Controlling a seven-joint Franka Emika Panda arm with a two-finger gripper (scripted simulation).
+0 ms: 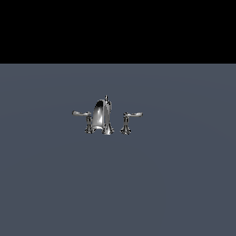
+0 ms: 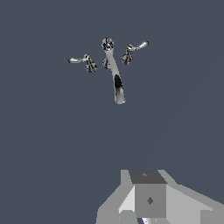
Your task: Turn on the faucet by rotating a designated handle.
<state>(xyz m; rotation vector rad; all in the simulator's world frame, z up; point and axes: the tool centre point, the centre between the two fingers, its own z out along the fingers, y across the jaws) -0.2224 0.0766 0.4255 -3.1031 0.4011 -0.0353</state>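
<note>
The small chrome faucet (image 1: 103, 116) stands on the grey floor in the middle of the exterior view, its arched spout (image 1: 99, 114) topped by a knob. The handle (image 1: 81, 113), a slim lever on a flared post, points to the exterior view's left. Its twin lever (image 1: 132, 115) points right. In the wrist view the faucet (image 2: 113, 70) lies well ahead, with the handle (image 2: 79, 60) and the twin lever (image 2: 136, 47) either side of the spout (image 2: 117, 83). My gripper (image 2: 150, 201) shows only as grey blocks at the frame edge, far from the faucet, and its jaws cannot be made out. The arm does not show in the exterior view.
A flat blue-grey floor (image 1: 175, 184) spreads all around the faucet. A black background (image 1: 118, 27) fills the exterior view above it. No other objects show.
</note>
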